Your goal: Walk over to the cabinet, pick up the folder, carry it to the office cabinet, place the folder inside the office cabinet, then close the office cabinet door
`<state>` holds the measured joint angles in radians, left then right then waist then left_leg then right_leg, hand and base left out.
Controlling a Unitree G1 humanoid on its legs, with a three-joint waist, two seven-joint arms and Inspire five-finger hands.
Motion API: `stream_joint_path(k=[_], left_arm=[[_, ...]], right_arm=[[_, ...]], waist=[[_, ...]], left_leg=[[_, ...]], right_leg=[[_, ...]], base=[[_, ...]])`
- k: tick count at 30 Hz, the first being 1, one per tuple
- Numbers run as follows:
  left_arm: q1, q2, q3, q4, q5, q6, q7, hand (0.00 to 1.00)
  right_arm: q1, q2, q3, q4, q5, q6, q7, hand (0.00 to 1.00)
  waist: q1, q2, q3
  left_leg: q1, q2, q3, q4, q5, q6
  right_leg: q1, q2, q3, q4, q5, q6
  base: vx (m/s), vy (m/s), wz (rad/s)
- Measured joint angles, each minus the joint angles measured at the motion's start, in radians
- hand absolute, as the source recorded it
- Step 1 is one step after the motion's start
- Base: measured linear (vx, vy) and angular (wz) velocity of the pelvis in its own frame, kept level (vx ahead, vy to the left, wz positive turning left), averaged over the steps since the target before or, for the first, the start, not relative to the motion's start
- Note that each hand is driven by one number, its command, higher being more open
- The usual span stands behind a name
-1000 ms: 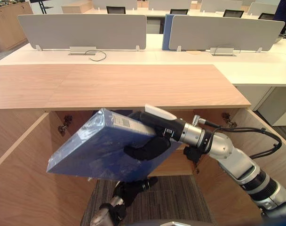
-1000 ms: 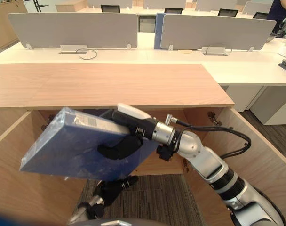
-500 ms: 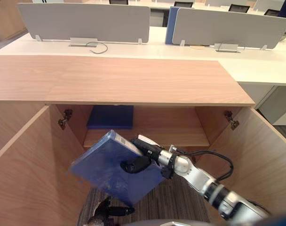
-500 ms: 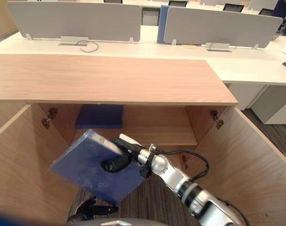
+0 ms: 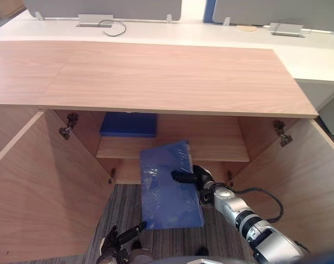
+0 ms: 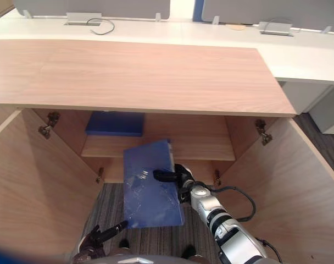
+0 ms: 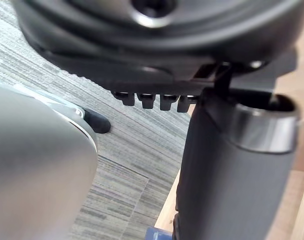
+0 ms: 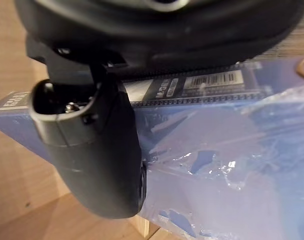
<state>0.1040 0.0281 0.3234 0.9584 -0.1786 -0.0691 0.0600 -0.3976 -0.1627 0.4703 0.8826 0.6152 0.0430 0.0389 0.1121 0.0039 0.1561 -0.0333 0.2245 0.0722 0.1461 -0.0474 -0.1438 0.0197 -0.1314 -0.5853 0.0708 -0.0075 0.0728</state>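
**Folder held at the open office cabinet**

**Surroundings.** The office cabinet (image 5: 156, 71) fills the centre of the frame, with its wooden top running across the upper half. Both doors stand open: the left door (image 5: 40, 187) at the left edge and the right door (image 5: 304, 181) at the right edge. A metal hinge (image 5: 68, 124) shows at the upper left of the opening. Inside, a shelf (image 5: 222, 148) crosses the opening. A second folder (image 5: 128, 125), also blue, lies flat on the left part of this shelf. Grey carpet (image 5: 123, 201) shows below the shelf. A white desk (image 5: 299, 47) with a loose cable (image 5: 109, 28) lies behind the cabinet, along the top of the frame.

**Folder and right hand.** The folder (image 5: 170, 187) is blue and wrapped in clear film. It sits at lower centre, tilted, between the two open doors. Its upper edge overlaps the front edge of the shelf, and its lower edge hangs over the carpet. It lies below and to the right of the second folder, apart from it. The right hand (image 5: 195, 177) grips the folder at its right edge. The thumb is laid across the wrapped face, near a barcode label (image 8: 212, 80).

**Left hand.** The left hand (image 5: 118, 242) shows at the bottom edge, holding nothing. One digit is extended straight toward the folder's lower-left corner. Contact cannot be determined.
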Motion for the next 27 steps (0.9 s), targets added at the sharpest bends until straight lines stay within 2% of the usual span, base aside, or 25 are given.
stream_joint_path(k=[2, 4, 5, 6, 7, 8, 9, 11, 13, 16, 20, 24, 27], left_arm=[[-0.005, -0.002, 0.002, -0.032, -0.032, -0.016, 0.001, 1.0], [-0.036, 0.001, -0.023, -0.094, -0.051, -0.043, 0.013, 1.0], [-0.045, 0.007, -0.038, -0.093, -0.05, -0.042, 0.025, 1.0], [-0.055, 0.003, -0.041, -0.094, -0.051, -0.038, 0.047, 1.0], [-0.054, -0.008, -0.033, -0.091, -0.052, -0.028, 0.073, 1.0], [-0.051, -0.013, -0.027, -0.085, -0.052, -0.022, 0.084, 1.0], [-0.044, -0.023, -0.017, -0.067, -0.051, -0.011, 0.097, 1.0], [-0.035, -0.036, 0.042, -0.046, -0.051, 0.009, 0.113, 1.0], [-0.034, -0.036, 0.083, -0.015, -0.045, 0.033, 0.122, 1.0], [-0.032, -0.039, 0.11, -0.006, -0.052, 0.069, 0.121, 1.0], [-0.039, -0.039, 0.116, -0.036, -0.088, 0.069, 0.121, 1.0], [-0.052, -0.039, 0.135, -0.059, -0.171, 0.067, 0.157, 1.0], [-0.056, -0.033, 0.17, -0.063, -0.287, 0.064, 0.198, 1.0]], right_arm=[[-0.005, 0.002, -0.048, 0.0, 0.059, 0.004, -0.008, 0.0], [-0.034, 0.009, -0.213, -0.003, 0.219, 0.004, -0.017, 0.0], [-0.049, 0.023, -0.285, -0.018, 0.3, -0.001, -0.02, 0.0], [-0.069, 0.053, -0.408, -0.102, 0.439, -0.048, -0.037, 0.0], [-0.08, 0.088, -0.474, -0.216, 0.555, -0.127, -0.051, 0.0], [-0.091, 0.1, -0.499, -0.272, 0.606, -0.158, -0.051, 0.0], [-0.115, 0.106, -0.528, -0.368, 0.682, -0.213, -0.052, 0.0], [-0.149, 0.086, -0.538, -0.492, 0.717, -0.3, -0.081, 0.0], [-0.149, 0.075, -0.541, -0.531, 0.724, -0.305, -0.106, 0.0], [-0.149, 0.095, -0.554, -0.6, 0.724, -0.327, -0.132, 0.0], [-0.165, 0.071, -0.575, -0.64, 0.722, -0.337, -0.149, 0.0], [-0.238, 0.038, -0.616, -0.625, 0.723, -0.34, -0.195, 0.0], [-0.376, 0.003, -0.648, -0.507, 0.728, -0.336, -0.231, 0.0]], waist=[[0.01, 0.009, 0.028], [0.014, 0.034, 0.078], [0.011, 0.046, 0.095], [0.01, 0.066, 0.127], [0.008, 0.073, 0.15], [0.002, 0.073, 0.161], [-0.002, 0.077, 0.174], [-0.001, 0.073, 0.179], [-0.002, 0.064, 0.183], [-0.01, 0.061, 0.196], [-0.007, 0.06, 0.197], [-0.006, 0.061, 0.197], [-0.008, 0.061, 0.198]], left_leg=[[-0.052, 0.002, -0.019, 0.106, -0.026, 0.02], [-0.164, -0.01, -0.085, 0.288, -0.082, 0.036], [-0.195, -0.011, -0.095, 0.332, -0.099, 0.035], [-0.253, -0.015, -0.111, 0.417, -0.135, 0.029], [-0.301, -0.023, -0.113, 0.49, -0.175, 0.03], [-0.323, -0.028, -0.113, 0.529, -0.198, 0.03], [-0.366, -0.036, -0.115, 0.603, -0.239, 0.035], [-0.435, -0.04, -0.112, 0.71, -0.313, 0.041], [-0.498, -0.042, -0.105, 0.793, -0.364, 0.044], [-0.592, -0.042, -0.099, 0.931, -0.405, 0.048], [-0.664, -0.043, -0.084, 1.006, -0.447, 0.048], [-0.745, -0.056, -0.083, 1.052, -0.448, 0.052], [-0.795, -0.06, -0.082, 1.071, -0.438, 0.06]], right_leg=[[-0.007, -0.017, -0.027, 0.056, -0.026, -0.011], [-0.078, -0.092, -0.063, 0.275, -0.138, -0.011], [-0.107, -0.116, -0.07, 0.34, -0.163, -0.012], [-0.166, -0.164, -0.078, 0.47, -0.207, -0.018], [-0.214, -0.219, -0.092, 0.583, -0.256, -0.022], [-0.233, -0.245, -0.095, 0.633, -0.281, -0.022], [-0.268, -0.288, -0.094, 0.723, -0.319, -0.018], [-0.332, -0.34, -0.071, 0.846, -0.38, -0.013], [-0.397, -0.374, -0.039, 0.932, -0.422, -0.007], [-0.491, -0.425, -0.005, 1.059, -0.451, -0.007], [-0.56, -0.462, 0.02, 1.13, -0.489, -0.01], [-0.638, -0.493, 0.036, 1.176, -0.491, -0.011], [-0.69, -0.503, 0.044, 1.195, -0.483, -0.025]], base=[[0.06, 0.014, 0.26], [0.02, 0.086, 0.54], [-0.05, 0.101, 0.42], [-0.08, 0.099, 0.24], [-0.07, 0.087, 0.2], [-0.08, 0.079, 0.26], [-0.09, 0.08, 0.26], [-0.12, 0.106, 0.18], [-0.13, 0.1, -0.05], [-0.14, 0.112, -0.09], [-0.1, 0.105, 0.05], [-0.09, 0.092, 0.07], [-0.06, 0.049, 0.01]])
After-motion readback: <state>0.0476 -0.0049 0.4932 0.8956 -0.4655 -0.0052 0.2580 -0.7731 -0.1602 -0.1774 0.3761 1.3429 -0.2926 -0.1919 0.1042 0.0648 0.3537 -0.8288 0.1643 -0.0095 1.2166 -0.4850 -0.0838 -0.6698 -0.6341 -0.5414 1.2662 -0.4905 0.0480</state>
